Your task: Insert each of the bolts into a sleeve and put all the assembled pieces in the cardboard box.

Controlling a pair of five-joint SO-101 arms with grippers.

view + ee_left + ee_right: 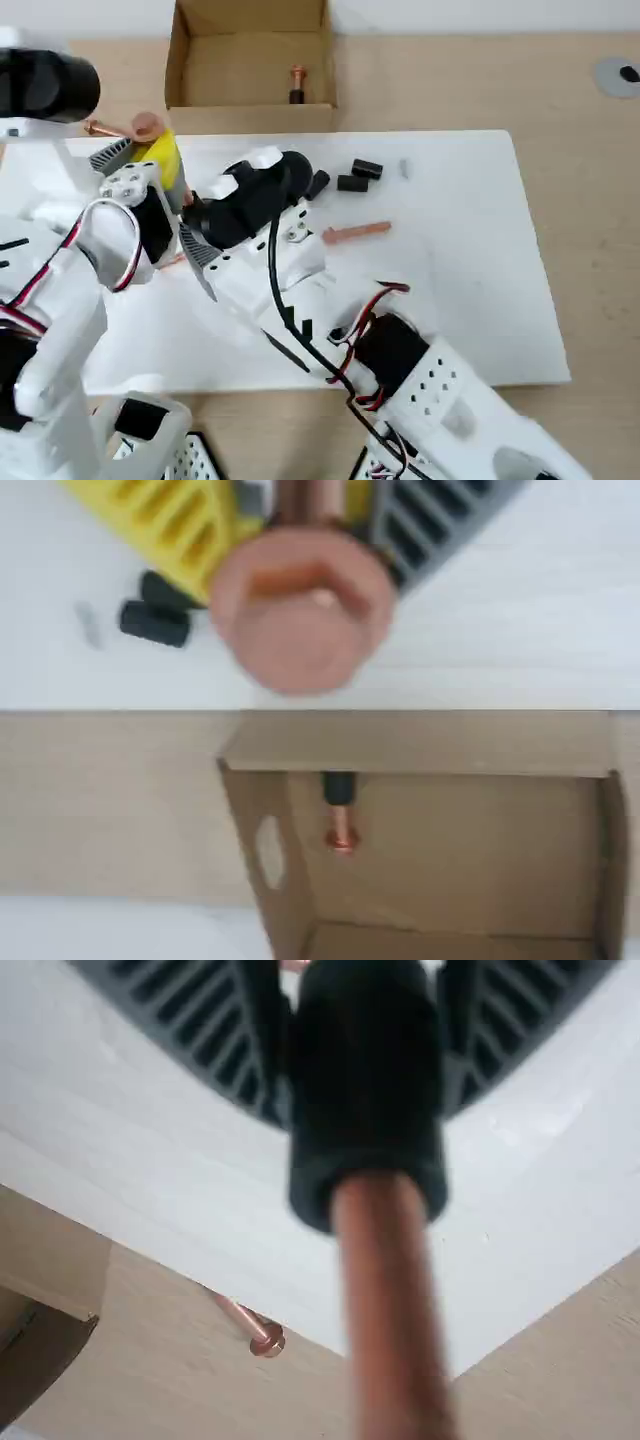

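A copper bolt (300,605) with a flanged hexagonal head is clamped between the ribbed yellow and grey fingers of the left tool (305,572), at upper left of the high view near the cardboard box (185,75). A matte black cylindrical sleeve (365,1110), with a copper shaft protruding from it, is gripped by the right tool (360,1098). One assembled piece (297,85) lies inside the box.

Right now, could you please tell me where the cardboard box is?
High view: the cardboard box sits at the white mat's far edge, left of centre.
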